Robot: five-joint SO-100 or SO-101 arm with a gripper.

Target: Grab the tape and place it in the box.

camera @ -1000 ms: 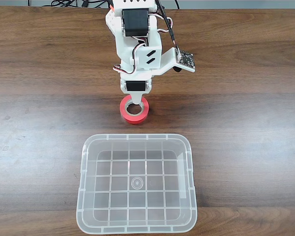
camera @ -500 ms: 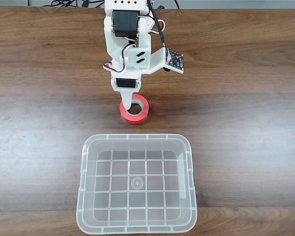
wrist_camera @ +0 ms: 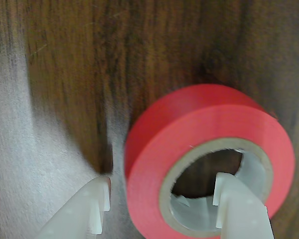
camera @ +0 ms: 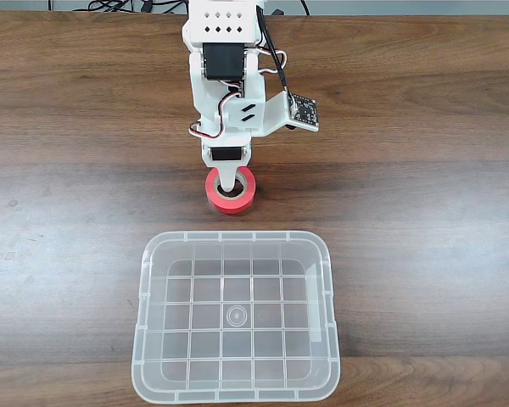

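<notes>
Red tape (camera: 231,192) flat on wooden table (camera: 424,212), just beyond the box (camera: 236,318).
Gripper (wrist_camera: 157,199) straddles the roll's wall: one finger (wrist_camera: 236,209) inside the core, the other outside on the table; jaws spread, not yet clamped. Box apart, nearer camera.

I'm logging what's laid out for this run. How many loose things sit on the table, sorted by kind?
Tape roll, red-orange: 1, lying flat on the wooden table, with one finger of the claw in its core and the other outside its wall.
Clear plastic box: 1.
Total: 2
</notes>
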